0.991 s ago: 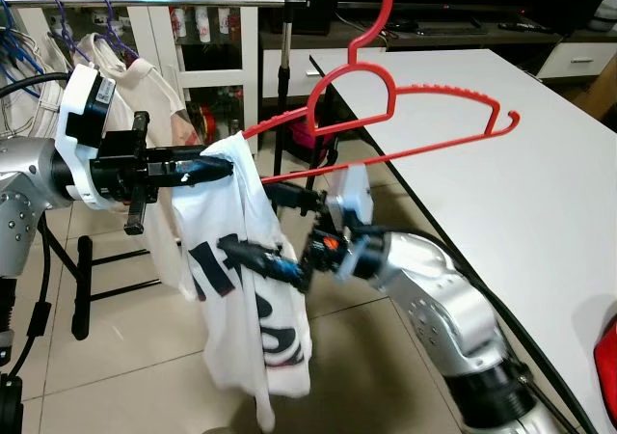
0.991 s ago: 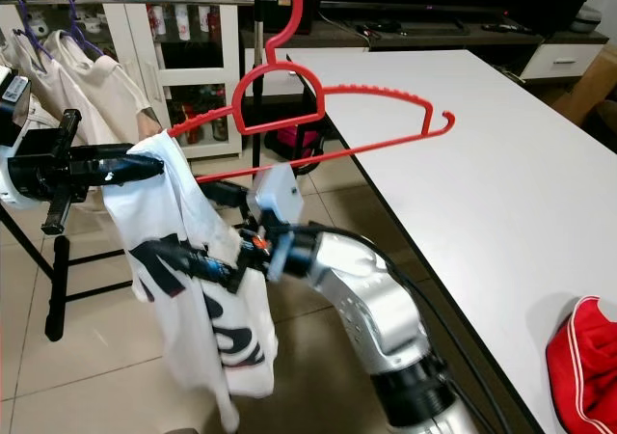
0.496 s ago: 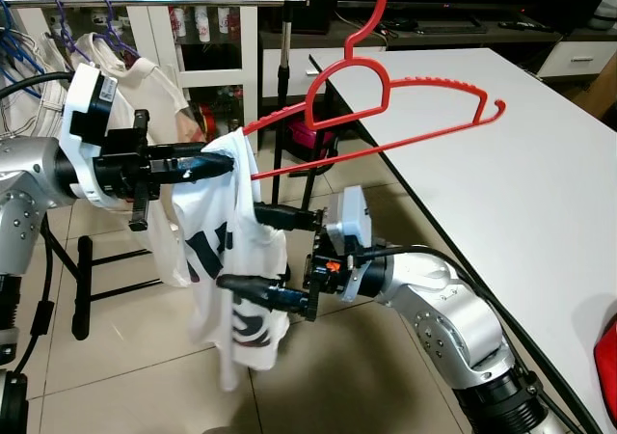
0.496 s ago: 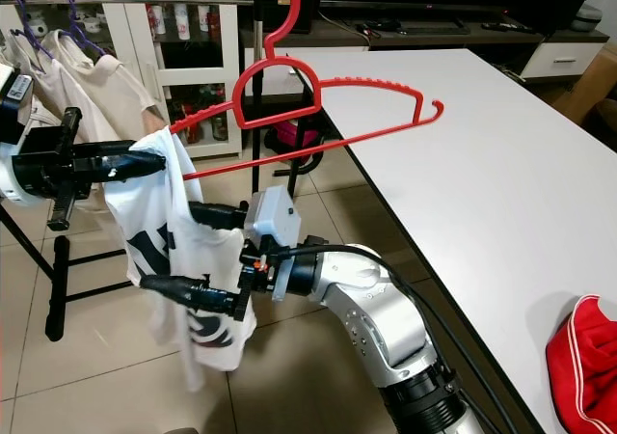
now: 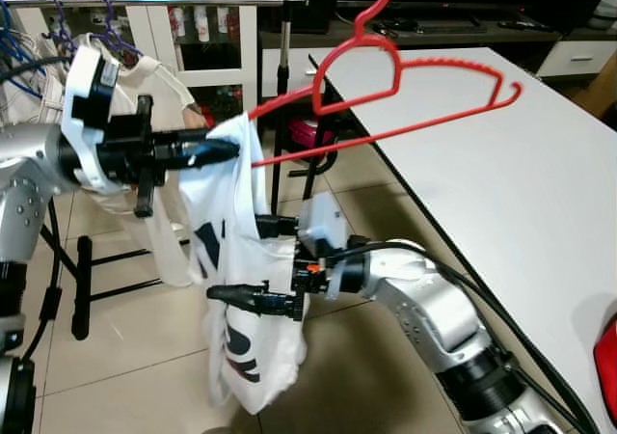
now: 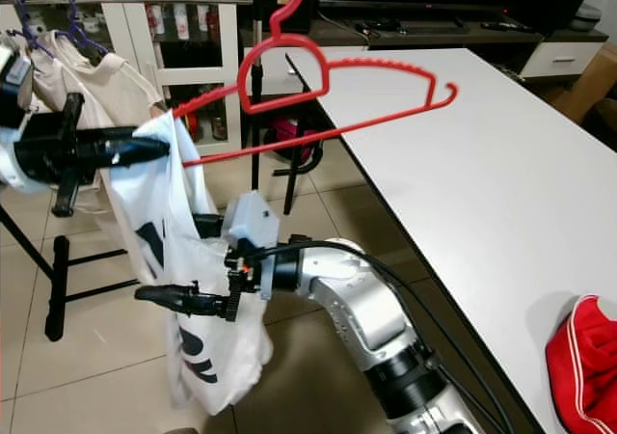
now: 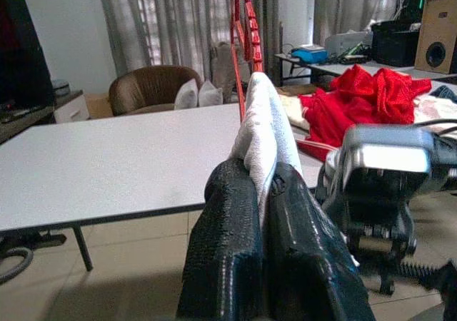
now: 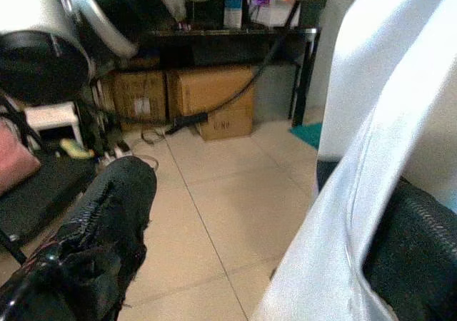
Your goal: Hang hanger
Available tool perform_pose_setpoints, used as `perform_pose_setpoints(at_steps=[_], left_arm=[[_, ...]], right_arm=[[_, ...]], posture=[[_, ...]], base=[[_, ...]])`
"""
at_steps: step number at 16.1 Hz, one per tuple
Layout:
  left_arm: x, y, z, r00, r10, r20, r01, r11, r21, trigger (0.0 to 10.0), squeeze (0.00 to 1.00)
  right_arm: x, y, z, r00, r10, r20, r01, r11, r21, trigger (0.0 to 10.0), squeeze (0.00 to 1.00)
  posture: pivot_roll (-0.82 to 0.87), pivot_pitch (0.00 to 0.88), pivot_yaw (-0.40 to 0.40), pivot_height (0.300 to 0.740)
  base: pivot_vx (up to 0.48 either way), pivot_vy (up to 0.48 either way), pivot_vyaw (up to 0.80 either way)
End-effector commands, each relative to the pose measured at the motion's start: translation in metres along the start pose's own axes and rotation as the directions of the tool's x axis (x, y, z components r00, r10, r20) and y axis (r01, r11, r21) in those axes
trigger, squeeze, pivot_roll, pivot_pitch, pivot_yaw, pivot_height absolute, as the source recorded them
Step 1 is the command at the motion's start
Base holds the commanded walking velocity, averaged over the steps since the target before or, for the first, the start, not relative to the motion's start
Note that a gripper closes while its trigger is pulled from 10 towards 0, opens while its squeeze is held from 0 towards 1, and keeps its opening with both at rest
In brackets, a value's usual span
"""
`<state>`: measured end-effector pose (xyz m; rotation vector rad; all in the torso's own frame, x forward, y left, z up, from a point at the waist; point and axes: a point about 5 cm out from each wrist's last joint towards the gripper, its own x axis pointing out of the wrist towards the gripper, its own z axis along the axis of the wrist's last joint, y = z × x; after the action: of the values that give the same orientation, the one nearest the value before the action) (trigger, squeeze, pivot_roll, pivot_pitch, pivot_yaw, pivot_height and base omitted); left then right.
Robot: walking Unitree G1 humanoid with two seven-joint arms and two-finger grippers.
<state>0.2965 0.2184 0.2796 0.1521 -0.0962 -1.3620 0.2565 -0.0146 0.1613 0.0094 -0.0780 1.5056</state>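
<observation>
while the red hanger (image 5: 405,87) tilts high in the upper middle of the frame above the edge of the white worktop (image 5: 501,154), its low left tip sits inside the white shirt (image 5: 236,260). the left gripper (image 5: 227,149), at centre left, has its fingers (image 7: 246,257) clenched on the shirt's top edge. the right gripper (image 5: 236,260), lower centre, has its fingers spread wide, one on each side of the hanging cloth. a clothes rail (image 5: 174,1) with purple hangers (image 5: 106,24) crosses the upper left
</observation>
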Motion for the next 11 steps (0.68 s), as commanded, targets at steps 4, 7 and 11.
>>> perform_pose_setpoints(at_steps=[4,7,11], left_arm=[[0.002,0.007,0.012,1.0,0.014,0.0,-0.014,0.999,0.048,0.0,0.0],[-0.003,0.013,0.017,0.999,0.041,-0.002,-0.041,0.997,0.069,0.0,0.0],[-0.008,0.018,0.021,0.998,0.066,-0.005,-0.065,0.994,0.083,0.0,0.0]], right_arm=[[-0.005,-0.001,-0.018,0.985,0.109,-0.134,-0.114,0.993,-0.024,9.9,0.0],[-0.015,0.0,-0.035,0.96,0.176,-0.216,-0.178,0.984,0.012,4.3,0.0],[-0.035,-0.001,-0.063,0.927,0.2,-0.317,-0.178,0.979,0.095,0.0,0.0]], posture=[[0.06,0.035,-0.075,0.74],[0.06,0.036,-0.073,0.74],[0.06,0.039,-0.067,0.74]], base=[[0.0,0.0,0.0],[0.0,0.0,0.0],[0.0,0.0,0.0]])
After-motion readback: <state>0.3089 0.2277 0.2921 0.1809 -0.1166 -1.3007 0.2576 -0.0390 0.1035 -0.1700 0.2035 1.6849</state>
